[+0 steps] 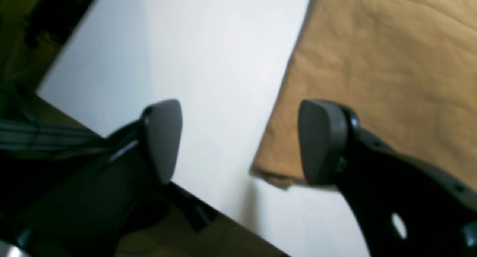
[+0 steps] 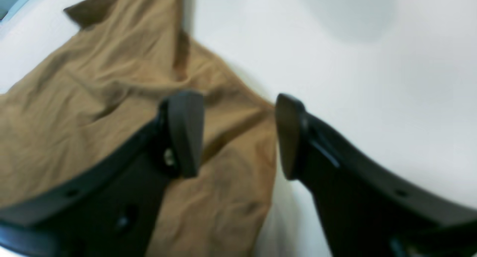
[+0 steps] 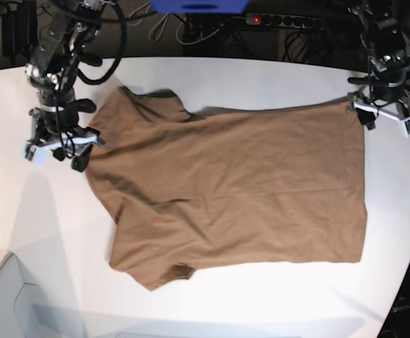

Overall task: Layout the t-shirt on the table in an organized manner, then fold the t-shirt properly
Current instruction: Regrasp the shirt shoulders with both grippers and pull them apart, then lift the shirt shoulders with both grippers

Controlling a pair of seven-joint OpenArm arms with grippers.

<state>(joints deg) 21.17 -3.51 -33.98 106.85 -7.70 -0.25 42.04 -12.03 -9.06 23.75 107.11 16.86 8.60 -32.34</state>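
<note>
Both our grippers, left (image 1: 238,141) and right (image 2: 240,134), hang open over shirt (image 3: 226,190) corners; shirt lies lengthwise across table (image 3: 261,77).

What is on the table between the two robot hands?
The brown t-shirt, spread flat on the white table, fills the stretch between the right gripper and left gripper, seen in the base view.

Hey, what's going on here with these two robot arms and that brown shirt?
Two robot arms are laying out a brown t-shirt on a white table. The shirt lies spread and mostly flat, with some wrinkles near the sleeve end. The right gripper hangs open over that end, one finger above the fabric. The left gripper is open at the hem corner. Neither holds the shirt, and no fold has been made yet.
</note>
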